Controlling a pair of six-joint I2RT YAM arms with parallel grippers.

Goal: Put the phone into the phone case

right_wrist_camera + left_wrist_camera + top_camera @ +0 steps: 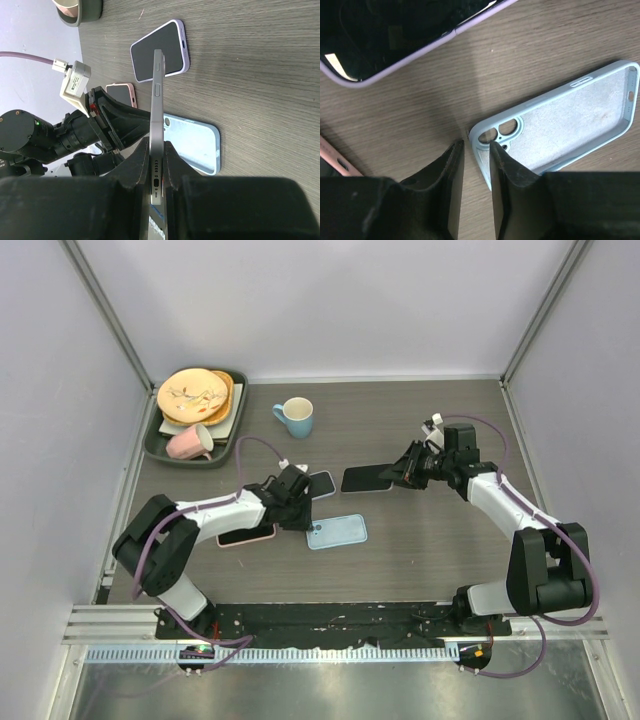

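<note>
The light blue phone case lies open side up on the table; it also shows in the left wrist view and the right wrist view. My left gripper is down at the case's camera-hole end. Its jaws stand narrowly apart astride that end rim, with table showing between the left finger and the rim. My right gripper is shut on a bare dark phone, held roughly flat above the table, right of the case.
A phone in a purple case lies just behind the blue case. A pink-cased phone lies under my left arm. A blue mug stands behind. A green tray at back left holds plates and a pink mug.
</note>
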